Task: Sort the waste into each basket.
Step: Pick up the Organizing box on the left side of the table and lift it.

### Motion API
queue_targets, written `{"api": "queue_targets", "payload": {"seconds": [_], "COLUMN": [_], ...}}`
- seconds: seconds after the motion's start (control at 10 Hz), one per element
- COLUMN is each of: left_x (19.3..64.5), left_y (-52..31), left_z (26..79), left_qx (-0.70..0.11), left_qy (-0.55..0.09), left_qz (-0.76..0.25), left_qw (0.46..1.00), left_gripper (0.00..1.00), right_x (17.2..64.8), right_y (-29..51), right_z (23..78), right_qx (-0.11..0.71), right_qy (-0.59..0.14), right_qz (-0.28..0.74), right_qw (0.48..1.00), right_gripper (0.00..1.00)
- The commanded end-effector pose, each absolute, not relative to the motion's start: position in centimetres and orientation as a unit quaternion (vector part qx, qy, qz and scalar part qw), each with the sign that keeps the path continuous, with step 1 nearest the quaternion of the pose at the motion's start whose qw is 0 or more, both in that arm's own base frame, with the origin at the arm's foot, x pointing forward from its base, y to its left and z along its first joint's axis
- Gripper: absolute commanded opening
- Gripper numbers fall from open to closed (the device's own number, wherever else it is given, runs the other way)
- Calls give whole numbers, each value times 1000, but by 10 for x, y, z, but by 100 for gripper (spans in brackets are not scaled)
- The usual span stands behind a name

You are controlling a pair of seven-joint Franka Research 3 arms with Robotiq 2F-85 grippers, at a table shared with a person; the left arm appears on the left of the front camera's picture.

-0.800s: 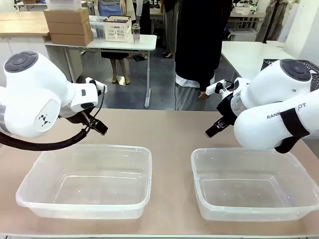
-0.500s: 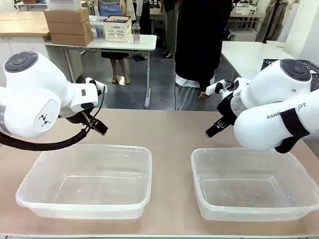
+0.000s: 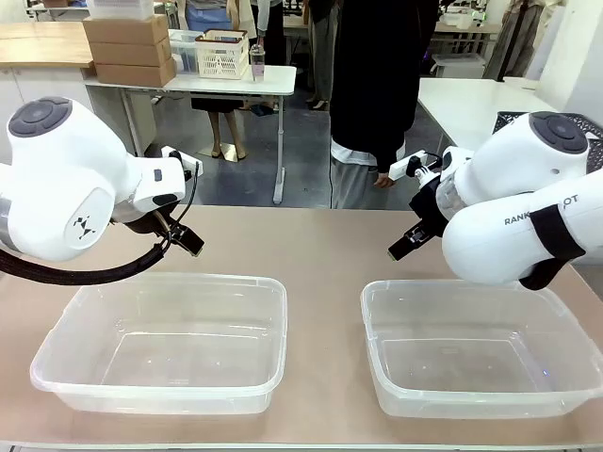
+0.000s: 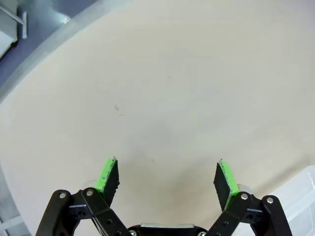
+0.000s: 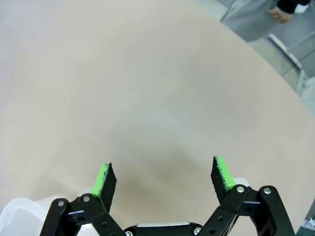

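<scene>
Two see-through plastic baskets stand side by side near the front edge: the left basket [image 3: 160, 341] and the right basket [image 3: 485, 347], both with nothing inside. My left gripper [image 3: 188, 242] hovers above the table just behind the left basket, open and holding nothing [image 4: 167, 179]. My right gripper [image 3: 403, 245] hangs behind the right basket's far left corner, also open with nothing between its fingers [image 5: 165, 179]. No waste shows in any view: no red foil pieces, no bottles.
A person in dark clothing [image 3: 377, 85] stands at the far side of the table, one hand [image 3: 384, 179] hanging near the edge. The tan tabletop [image 3: 301, 245] lies bare between and behind the baskets. A corner of the left basket [image 4: 302, 194] shows in the left wrist view.
</scene>
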State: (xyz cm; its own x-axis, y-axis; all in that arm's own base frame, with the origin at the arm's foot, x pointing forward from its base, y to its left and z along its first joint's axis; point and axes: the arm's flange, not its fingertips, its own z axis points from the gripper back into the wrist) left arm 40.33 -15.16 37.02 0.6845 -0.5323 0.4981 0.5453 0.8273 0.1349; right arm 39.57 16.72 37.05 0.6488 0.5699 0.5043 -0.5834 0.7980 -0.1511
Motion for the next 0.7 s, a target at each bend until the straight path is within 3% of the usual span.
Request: {"api": "queue_targets", "payload": {"seconds": [0.0, 0.6], "left_x": [403, 403], "left_y": [-152, -152], "left_z": [370, 370], "left_qx": [-12, -12], "left_qy": [-268, -268], "left_qz": [-294, -294], "left_qw": [918, 918], "left_gripper": [100, 100], "right_x": [396, 396], "right_y": [167, 167], "right_z": [371, 371], "right_qx": [13, 13], "right_qy": [-273, -273], "right_qz": [317, 317], "right_qw": [908, 908], "right_gripper": [100, 100]}}
